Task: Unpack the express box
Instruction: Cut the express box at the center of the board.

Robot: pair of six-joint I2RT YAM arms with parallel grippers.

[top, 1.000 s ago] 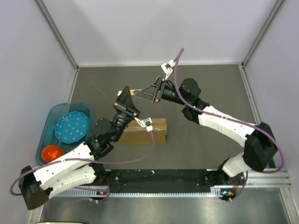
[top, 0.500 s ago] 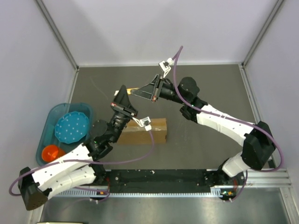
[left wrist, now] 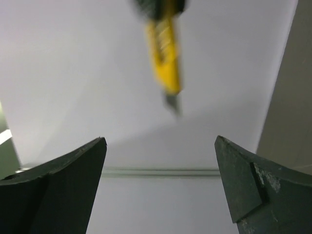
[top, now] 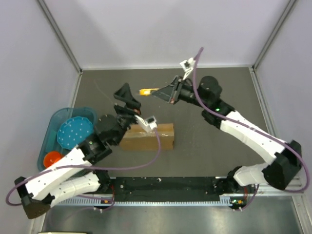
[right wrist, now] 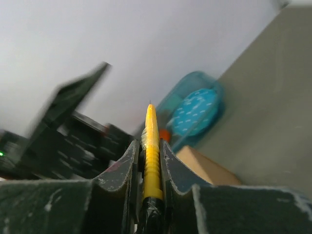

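My right gripper [top: 158, 92] pinches the small yellow utility knife [top: 146, 91] beyond the flat brown cardboard express box [top: 158, 139], my left gripper [top: 127, 97] gapes empty, and I judge cutting not yet begun

The dark grey table [top: 204, 146] carries the brown cardboard express box [top: 168, 136] near its middle and a teal plastic tub [top: 48, 134] at its left edge.
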